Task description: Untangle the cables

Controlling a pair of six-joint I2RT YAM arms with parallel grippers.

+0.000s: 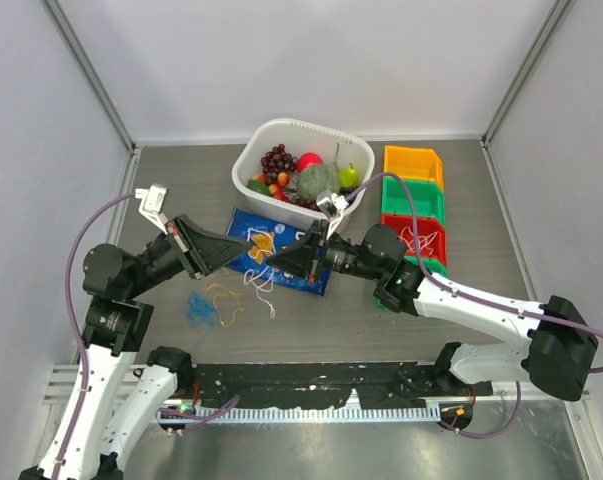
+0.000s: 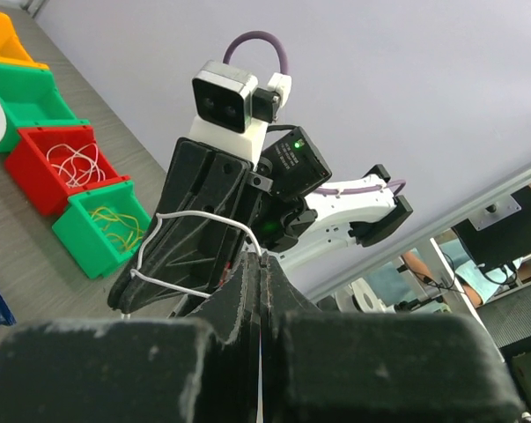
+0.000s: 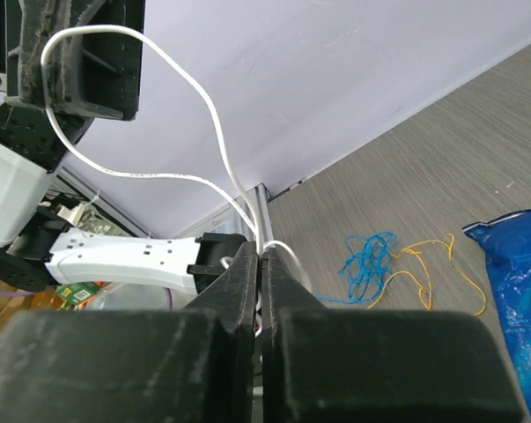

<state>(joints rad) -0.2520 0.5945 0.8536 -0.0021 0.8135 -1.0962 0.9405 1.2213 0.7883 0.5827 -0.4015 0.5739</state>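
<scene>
2 grippers, 1 cord: the left gripper (image 1: 247, 243) and the right gripper (image 1: 273, 262) meet nose to nose above the blue snack bag (image 1: 251, 224). Each has its fingers squeezed tight together on the same white cable (image 3: 217, 132). From the right wrist view the cable comes out of the pinched fingers, arcs up in a big loop and reaches the other gripper's tip. From the left wrist view it drapes over the right gripper's fingers the same way. In the top view a bit of slack hangs down past the bag's near edge, and I can't tell if that bit touches the table (image 1: 381, 320). Lying on the table near the left arm, just left of the bag, are the blue cable (image 1: 199, 308) and the yellow cable (image 1: 224, 296), side by side and overlapping in 1 small tangle. Over on the right there's a row of 4 bins (image 1: 413, 165). The red bin (image 2: 32, 181) has white loops (image 2: 71, 163) in it, and the green bin (image 2: 84, 242) next to it has yellow loops (image 2: 115, 225). The white basket (image 1: 281, 128) behind the bag holds fruit. As for writing, the bag has yellow and white print on it, but it's too small to read.
</scene>
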